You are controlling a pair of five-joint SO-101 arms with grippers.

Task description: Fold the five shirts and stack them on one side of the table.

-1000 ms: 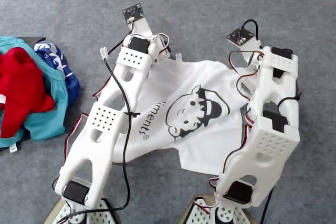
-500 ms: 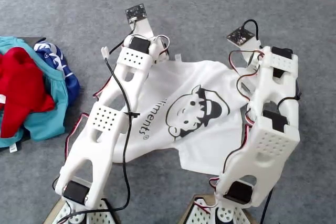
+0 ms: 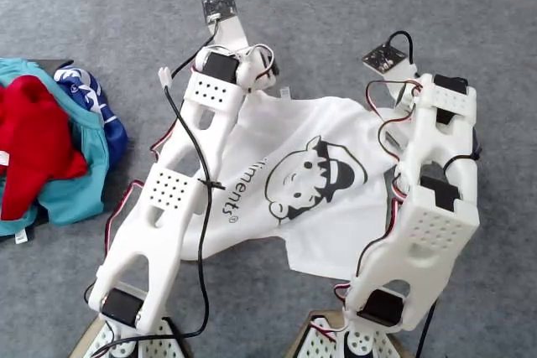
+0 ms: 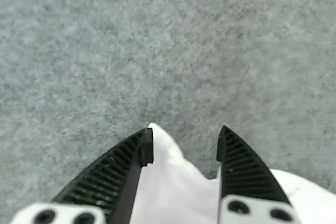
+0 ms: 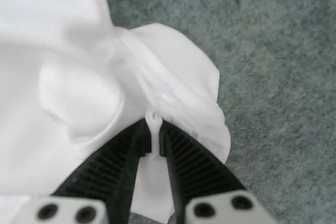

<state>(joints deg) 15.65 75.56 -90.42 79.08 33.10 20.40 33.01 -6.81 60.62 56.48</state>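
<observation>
A white shirt [image 3: 319,199] with a cartoon face print lies crumpled in the middle of the grey table [image 3: 336,14], between the two arms. The left arm [image 3: 180,182] stretches to the shirt's far left corner. There my left gripper [image 4: 184,142] is open, its fingers standing on either side of a pointed corner of the white shirt [image 4: 173,182]. The right arm [image 3: 436,190] stands over the shirt's far right edge. My right gripper [image 5: 152,129] is shut on a small pinched fold of the white shirt [image 5: 68,77], near a sleeve.
At the table's left edge lies a loose pile of shirts: a red one [image 3: 33,140] on a teal one [image 3: 84,182], and a blue patterned one [image 3: 92,102] beside them. Bare grey table lies beyond the white shirt.
The left arm's wrist has shifted a little toward the far side of the table. The right arm and the shirt pile have stayed still.
</observation>
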